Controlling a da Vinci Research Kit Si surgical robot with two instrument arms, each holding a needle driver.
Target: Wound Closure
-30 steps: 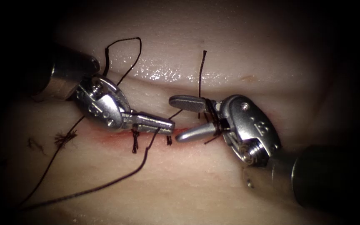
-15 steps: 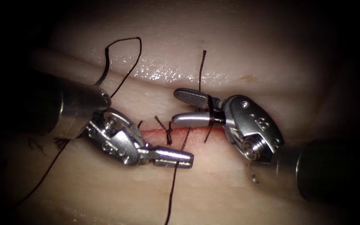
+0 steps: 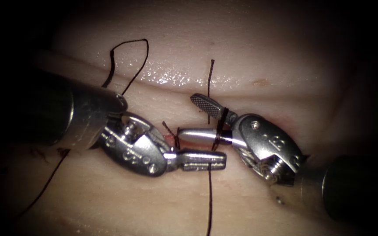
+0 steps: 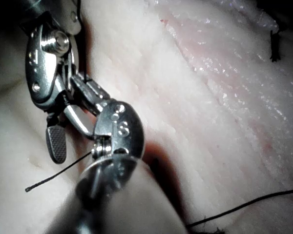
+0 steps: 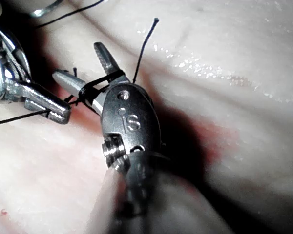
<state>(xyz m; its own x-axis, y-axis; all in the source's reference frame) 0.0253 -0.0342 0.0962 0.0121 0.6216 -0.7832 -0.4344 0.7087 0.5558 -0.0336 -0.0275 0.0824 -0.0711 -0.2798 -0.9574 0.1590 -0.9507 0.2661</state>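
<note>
On the tissue (image 3: 250, 57) the cut (image 3: 193, 140) runs across, wet with red fluid. My right tool (image 3: 192, 117) stands open over the cut, with dark thread (image 3: 221, 126) wound around both jaws near their base. In the right wrist view the same wraps (image 5: 105, 80) cross the open right tool (image 5: 80, 63). My left tool (image 3: 204, 160) lies just in front of the cut, shut on the thread, and a strand (image 3: 209, 201) drops straight down from it. A free thread end (image 3: 210, 74) stands up behind the right tool. The left tool (image 4: 85, 92) lies just in front of the right tool's jaws.
A knotted stitch (image 3: 174, 139) with short tails crosses the cut beside the left tool's jaws. A slack thread loop (image 3: 130, 43) lies on the tissue at the back left, and another strand (image 3: 44, 188) trails off to the front left. A wet fold (image 3: 176, 78) runs behind the cut.
My left tool has moved from over the cut toward the front and right, pulling its thread straight. The right tool has shifted slightly down and right, keeping the wraps on its open jaws.
</note>
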